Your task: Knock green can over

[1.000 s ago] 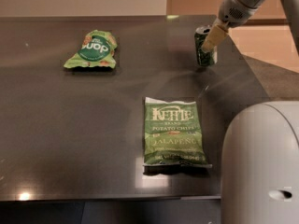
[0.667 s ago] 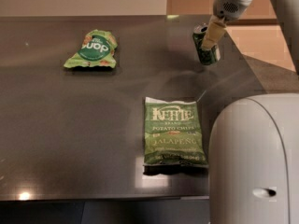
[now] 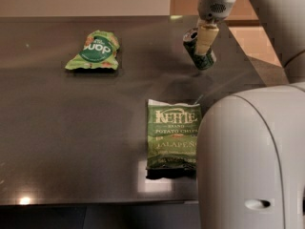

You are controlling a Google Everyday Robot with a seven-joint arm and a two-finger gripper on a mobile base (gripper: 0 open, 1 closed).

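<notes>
A: Dark, glossy table (image 3: 71, 128) with a pale wall behind it. The far edge runs along the top, the right edge slants down just past the green can (image 3: 205, 60), and the near edge lies low in the view.

B: Any room around the can?

A: Bare surface to its left, as far as the crumpled green bag (image 3: 94, 51). The Kettle chip bag (image 3: 172, 140) lies flat, well nearer the camera.

B: And the gripper?

A: The gripper (image 3: 205, 44) hangs from the arm (image 3: 217, 1) right against the can. I cannot tell whether it is apart or together.

B: What has changed since a second ago?

A: The can stood nearly upright then. Now it leans, top toward the left. The robot's white body (image 3: 248, 161) fills more of the foreground.
</notes>
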